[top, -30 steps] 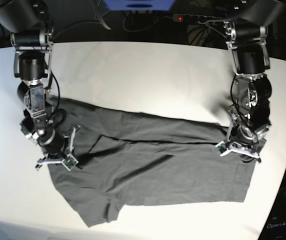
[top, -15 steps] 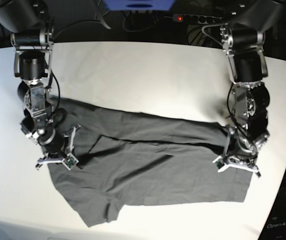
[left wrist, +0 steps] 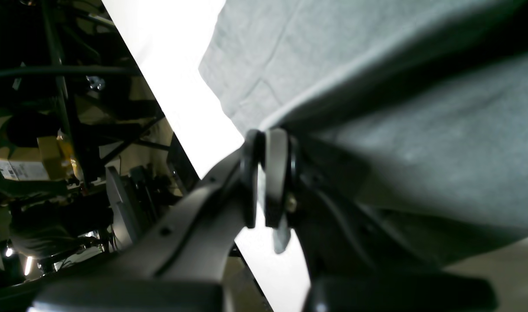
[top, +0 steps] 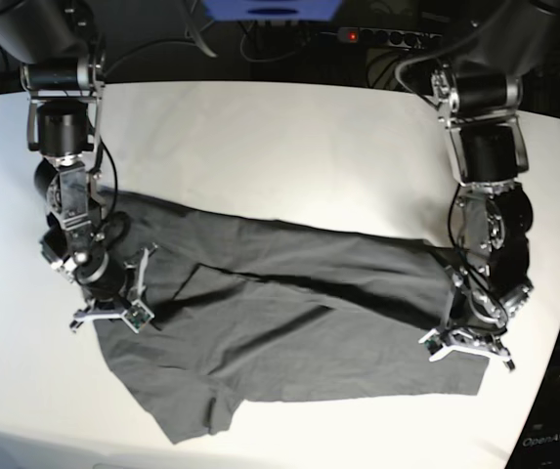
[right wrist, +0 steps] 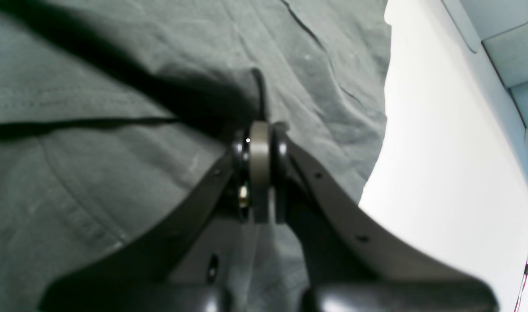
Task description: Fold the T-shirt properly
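The dark charcoal T-shirt (top: 289, 332) lies spread across the white table (top: 289, 156) with its back edge folded over toward the front. My left gripper (top: 467, 344), on the base view's right, is shut on the T-shirt's right-hand edge. In the left wrist view the cloth (left wrist: 376, 65) rises as a fold from the closed fingertips of that gripper (left wrist: 268, 143). My right gripper (top: 111, 315) is shut on the T-shirt at its left side. The right wrist view shows a pinch of fabric (right wrist: 95, 143) bunched at that gripper's tips (right wrist: 259, 130).
A power strip (top: 387, 36) with a red light and cables lies beyond the table's back edge, beside a blue object (top: 272, 8). The table's right edge runs close to the left arm, and its front edge lies just below the shirt's hem.
My left gripper has moved toward the front of the table, drawing the shirt's right-hand edge with it over the lower layer. The right arm has stayed where it was.
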Robot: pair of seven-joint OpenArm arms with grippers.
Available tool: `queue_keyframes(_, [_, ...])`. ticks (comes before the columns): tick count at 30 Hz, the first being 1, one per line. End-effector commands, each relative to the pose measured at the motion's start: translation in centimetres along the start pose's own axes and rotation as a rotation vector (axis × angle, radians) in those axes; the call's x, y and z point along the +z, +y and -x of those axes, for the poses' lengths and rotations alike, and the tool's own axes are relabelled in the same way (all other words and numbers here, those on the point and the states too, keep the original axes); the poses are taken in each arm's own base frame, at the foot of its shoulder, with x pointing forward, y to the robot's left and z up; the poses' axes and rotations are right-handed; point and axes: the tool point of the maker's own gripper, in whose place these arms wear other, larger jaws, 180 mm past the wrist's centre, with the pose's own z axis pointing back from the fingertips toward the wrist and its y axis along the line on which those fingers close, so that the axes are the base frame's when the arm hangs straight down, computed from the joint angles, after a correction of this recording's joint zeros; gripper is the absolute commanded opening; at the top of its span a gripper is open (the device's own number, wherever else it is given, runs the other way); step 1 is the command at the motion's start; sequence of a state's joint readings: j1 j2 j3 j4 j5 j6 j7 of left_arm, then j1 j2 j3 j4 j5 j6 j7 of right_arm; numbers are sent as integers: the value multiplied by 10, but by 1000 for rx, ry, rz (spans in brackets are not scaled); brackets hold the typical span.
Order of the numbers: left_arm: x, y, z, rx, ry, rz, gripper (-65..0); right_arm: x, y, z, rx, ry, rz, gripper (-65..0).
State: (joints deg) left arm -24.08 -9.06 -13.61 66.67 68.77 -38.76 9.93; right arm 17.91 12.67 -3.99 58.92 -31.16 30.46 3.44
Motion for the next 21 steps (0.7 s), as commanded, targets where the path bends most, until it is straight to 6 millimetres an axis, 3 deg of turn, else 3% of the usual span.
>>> queue_keyframes(1, [4,34,-3,-3,-11,-81,-625,1,-24,-18,13,-50,50,-647])
queue_keyframes(9, [5,38,7,-14,8,-88,-625,-1,-39,-34,22,-77,75,-647])
queue_keyframes(15, [6,39,14,-16,19,-89,-625,1,-66,-48,45,-93,118,-647])
queue_keyframes(21, [5,28,18,-25,21,-68,-626,2,-74,-50,51,-96,129,-647])
